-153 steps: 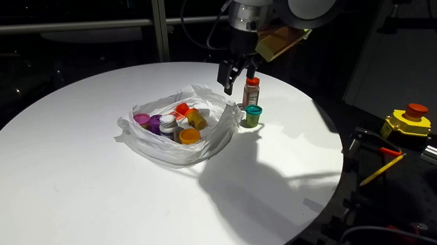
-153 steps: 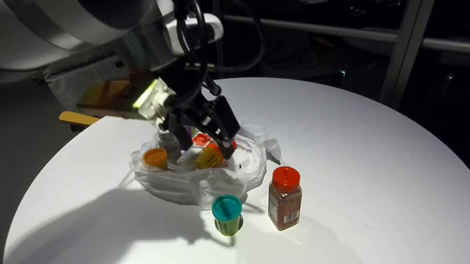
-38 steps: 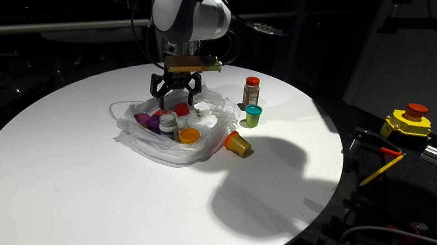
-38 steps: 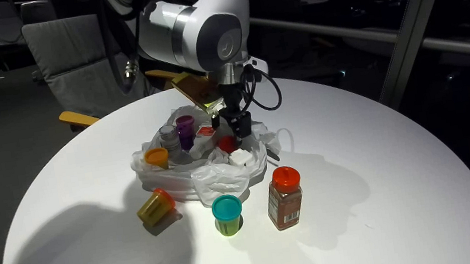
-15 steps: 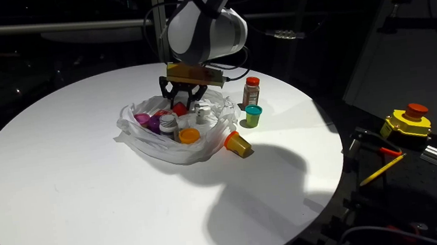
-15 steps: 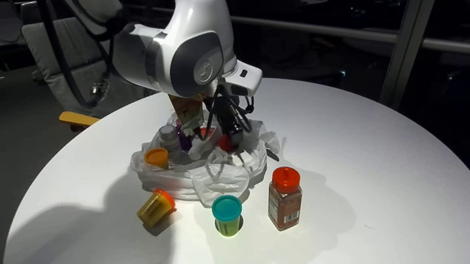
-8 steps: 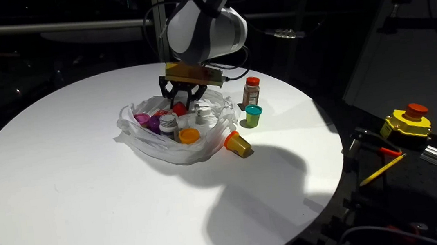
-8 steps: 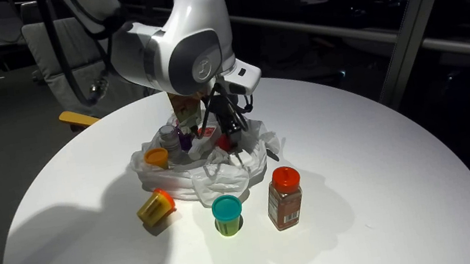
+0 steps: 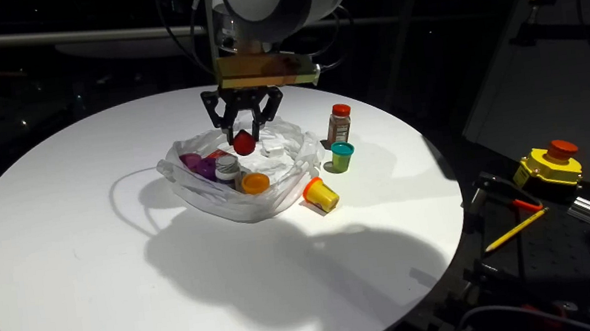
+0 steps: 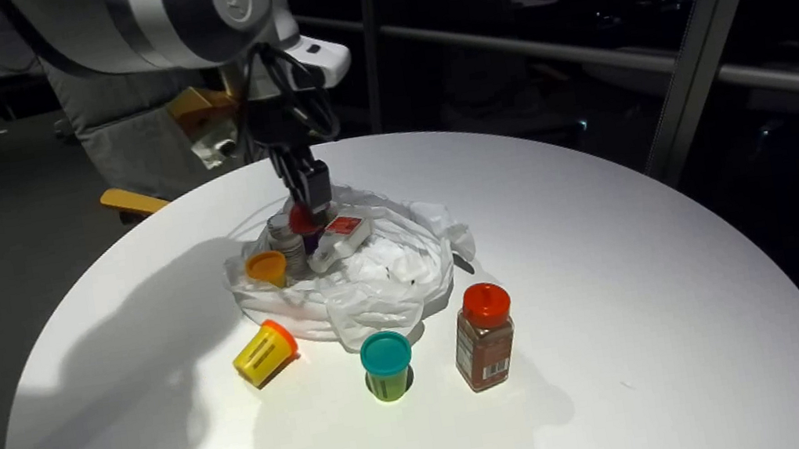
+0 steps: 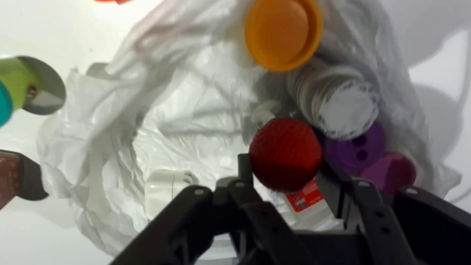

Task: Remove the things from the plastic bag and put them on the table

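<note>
My gripper (image 11: pixel 284 160) is shut on a round red thing (image 11: pixel 285 154), its fingers pressing it from both sides. It holds it raised over the plastic bag (image 9: pixel 256 211), which lies spread open on the white table (image 9: pixel 90 266). Inside the bag are an orange-lidded tub (image 11: pixel 282 33), a white-capped bottle (image 11: pixel 349 108), a purple thing (image 11: pixel 355 147), a pink-lidded tub (image 11: pixel 392 173), a red-white packet (image 11: pixel 303 195) partly covered by the red thing, and a small white item (image 11: pixel 165 189). Outside on the table: a tipped yellow tub (image 9: pixel 322 196), a teal-lidded green tub (image 10: pixel 387 365) and a red-capped bottle (image 10: pixel 485 346), both upright.
Beyond the table's rim, a yellow-red device (image 9: pixel 550 167) and a yellow pencil (image 9: pixel 516 229) rest on a dark surface. A grey chair (image 10: pixel 134 141) stands behind the table. The bag's loose film rises around the items inside.
Within the last half second the gripper has lifted the red thing up from the bag's bottom and shifted with it. Over ten seconds, the yellow tub went from the bag to the table.
</note>
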